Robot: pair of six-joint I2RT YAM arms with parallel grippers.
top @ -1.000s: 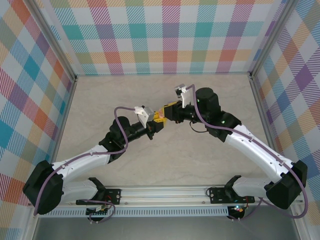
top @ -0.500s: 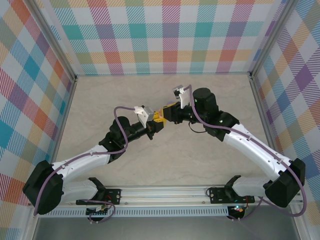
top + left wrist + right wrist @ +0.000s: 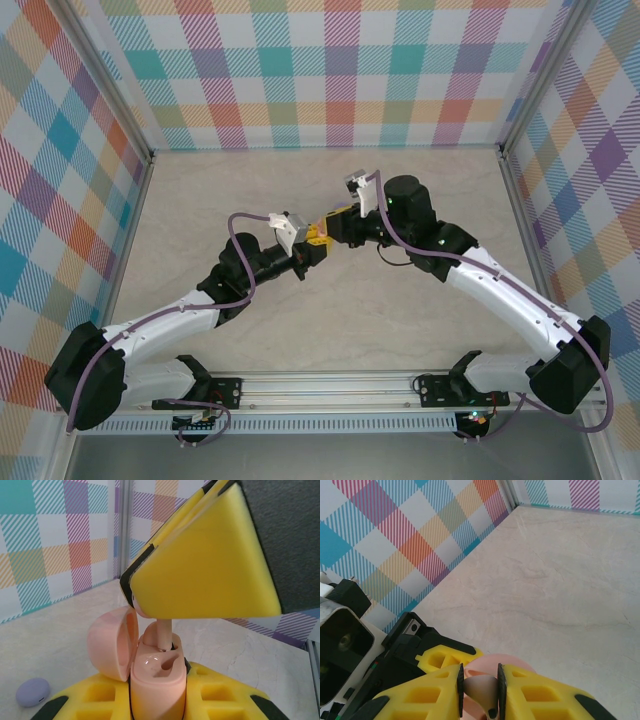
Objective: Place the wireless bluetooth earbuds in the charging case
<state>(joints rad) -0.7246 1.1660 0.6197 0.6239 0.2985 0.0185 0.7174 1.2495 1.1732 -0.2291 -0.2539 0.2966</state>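
right gripper (image 3: 480, 691) is clamped on an earbud (image 3: 162, 631), a pale pink stemmed piece pinched between its two yellow pads (image 3: 434, 692). in the left wrist view that same gripper comes in from the upper right as a big yellow wedge, and the stem of the earbud hangs straight down out of it. the lower end of the stem sits at the mouth of one socket in the charging case (image 3: 156, 682); how deep it has gone i cannot tell.

left gripper (image 3: 157, 702) is closed on the charging case, a pink rounded shell held upright between its yellow pads. the lid (image 3: 111, 642) of the case stands swung open to the left on its hinge. from the right wrist view the pink case shows just beyond the right gripper's fingertips, with the black body of the left gripper to its lower left.

seen from above, the left gripper (image 3: 311, 245) and right gripper (image 3: 336, 224) meet tip to tip above the middle of the table (image 3: 420, 180), a little toward its far edge. a lilac lump (image 3: 32, 691) lies on the table behind the case and a little to its right, well apart from it; what it is i cannot tell. plaid walls (image 3: 340, 70) close in the far edge and both sides of the table.
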